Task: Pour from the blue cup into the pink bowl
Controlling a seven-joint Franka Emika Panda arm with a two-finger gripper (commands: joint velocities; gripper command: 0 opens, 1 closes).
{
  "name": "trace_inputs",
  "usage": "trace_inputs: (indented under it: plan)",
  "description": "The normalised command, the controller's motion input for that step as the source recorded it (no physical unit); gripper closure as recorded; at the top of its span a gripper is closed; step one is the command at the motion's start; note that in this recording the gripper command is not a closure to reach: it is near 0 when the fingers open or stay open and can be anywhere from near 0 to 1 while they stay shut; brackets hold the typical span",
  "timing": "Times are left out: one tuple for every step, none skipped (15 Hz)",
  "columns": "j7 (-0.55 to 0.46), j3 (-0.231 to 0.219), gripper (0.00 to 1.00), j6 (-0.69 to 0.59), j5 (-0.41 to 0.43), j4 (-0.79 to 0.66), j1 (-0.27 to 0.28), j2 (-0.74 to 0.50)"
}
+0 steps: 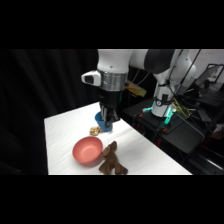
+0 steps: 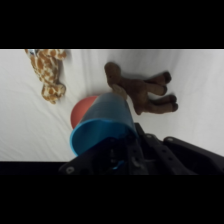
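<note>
The tool [image 1: 108, 120] hangs from the white arm over the far part of the surface [image 1: 65, 125] and holds the blue cup [image 2: 102, 125], which fills the near middle of the wrist view with its rim close against the black linkage at the bottom edge. In the side view the cup shows plainly beneath the tool, and the grip is seen in the wrist view too, where the cup sits tucked into the linkage and appears lifted off the surface. Beyond the cup, the pink bowl [image 1: 87, 150] rests nearer the front of the surface; in the wrist view just a small arc of it peeks out behind the cup. A brown plush toy [image 1: 112, 160] lies just beside the bowl, and a spotted giraffe toy [image 2: 48, 72] lies farther off. The step in hand looks like the carry: the cup is gripped but seems not yet over the bowl. The next move would call for bringing the cup above the bowl's middle and then tipping it, keeping clear of the plush toy. The fingers themselves show at the cup's rim, but whether the cup holds anything cannot be told, and the arm's middle is cut off by the top edge.
</note>
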Motion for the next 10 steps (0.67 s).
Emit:
trace_inputs:
  plan:
    - [-0.40, 0.077, 0.06, 0.02, 0.276, 0.75, -0.084, 0.56]
    - [-0.83, 0.134, 0.06, 0.07, 0.686, 0.71, -0.181, 0.57]
    - [-0.97, 0.156, 0.07, 0.03, 0.791, 0.71, -0.250, 0.59]
    - [-1.00, 0.176, 0.06, -0.05, 0.789, 0.69, -0.297, 0.58]
    - [-1.00, 0.197, 0.06, -0.10, 0.778, 0.66, -0.339, 0.56]
    - [-1.00, 0.219, 0.07, -0.15, 0.759, 0.62, -0.383, 0.51]
    - [-0.99, 0.242, 0.07, -0.25, 0.730, 0.59, -0.417, 0.45]
    - [-0.94, 0.260, 0.07, -0.34, 0.678, 0.55, -0.422, 0.35]
    - [-0.89, 0.266, 0.06, -0.43, 0.633, 0.52, -0.427, 0.27]
    - [-0.84, 0.255, 0.07, -0.51, 0.593, 0.50, -0.428, 0.20]
